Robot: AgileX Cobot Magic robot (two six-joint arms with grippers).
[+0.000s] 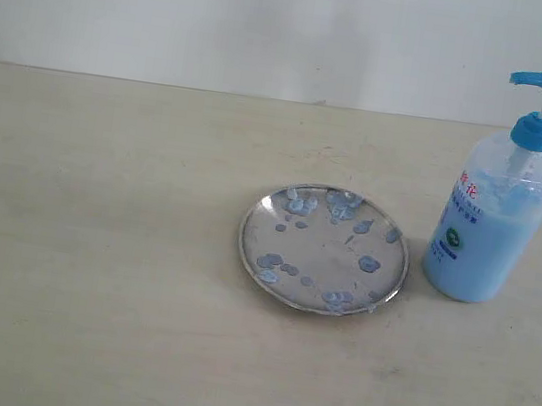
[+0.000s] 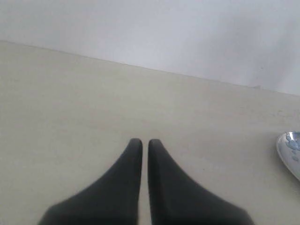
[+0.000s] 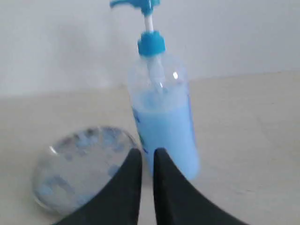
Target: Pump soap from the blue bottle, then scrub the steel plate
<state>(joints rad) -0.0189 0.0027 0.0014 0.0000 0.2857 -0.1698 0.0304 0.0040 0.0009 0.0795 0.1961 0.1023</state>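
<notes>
Right gripper, like left gripper, hangs nearly closed and empty; pumping seems pending, needing a press atop the blue bottle, frame right.

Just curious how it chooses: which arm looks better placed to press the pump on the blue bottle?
Right. The blue bottle stands just beyond the right fingers, on that arm's side of the table. The left fingers face only table and the edge of the steel plate.

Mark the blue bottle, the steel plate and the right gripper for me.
blue bottle (image 1: 492,244), exterior view, lower body.
steel plate (image 1: 327,247), exterior view, bare middle.
right gripper (image 3: 147,151), right wrist view, midway between fingertips.
</notes>
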